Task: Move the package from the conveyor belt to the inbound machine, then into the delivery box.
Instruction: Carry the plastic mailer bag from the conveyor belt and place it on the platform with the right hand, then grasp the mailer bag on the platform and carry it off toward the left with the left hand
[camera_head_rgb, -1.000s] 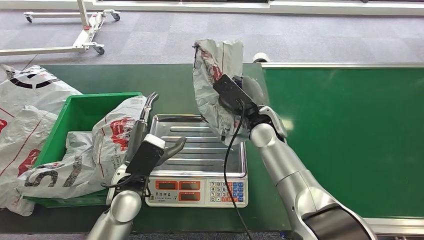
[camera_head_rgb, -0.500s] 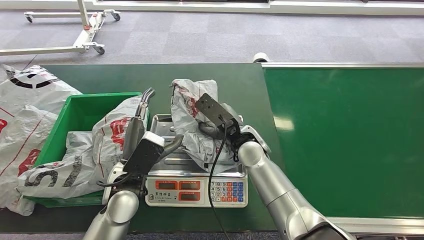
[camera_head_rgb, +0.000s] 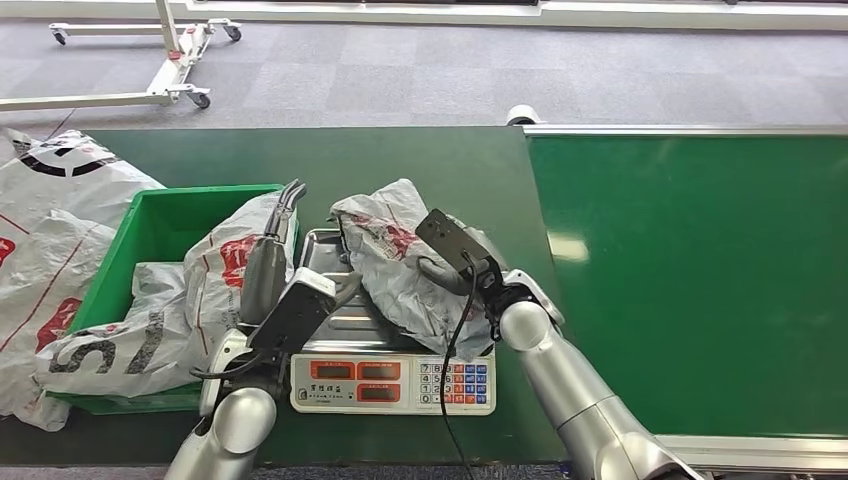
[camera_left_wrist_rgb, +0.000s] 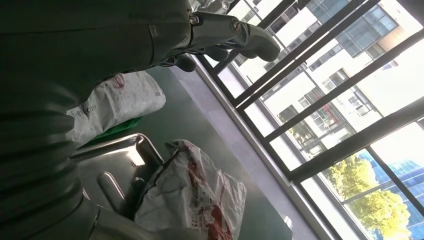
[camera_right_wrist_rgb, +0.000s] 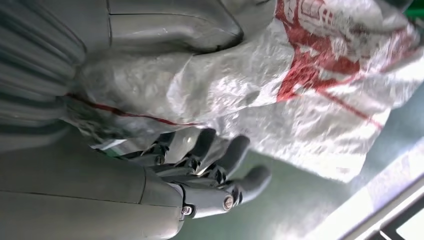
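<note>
The package, a crumpled white bag with red print, lies on the steel tray of the weighing scale. My right hand has let go and rests open against its near right side, as the right wrist view shows the fingers spread beside the package. My left hand stands upright and open at the tray's left edge, beside the green box. From the left wrist, the hand holds nothing, and the package rests on the tray.
The green box holds other white bags, one hanging over its right wall. More bags are piled at the far left. The green conveyor belt runs along the right. A white wheeled frame stands on the floor behind.
My right hand has brought the package down from high over the table's back onto the scale tray, where it has flattened out. The left hand has hardly moved.
</note>
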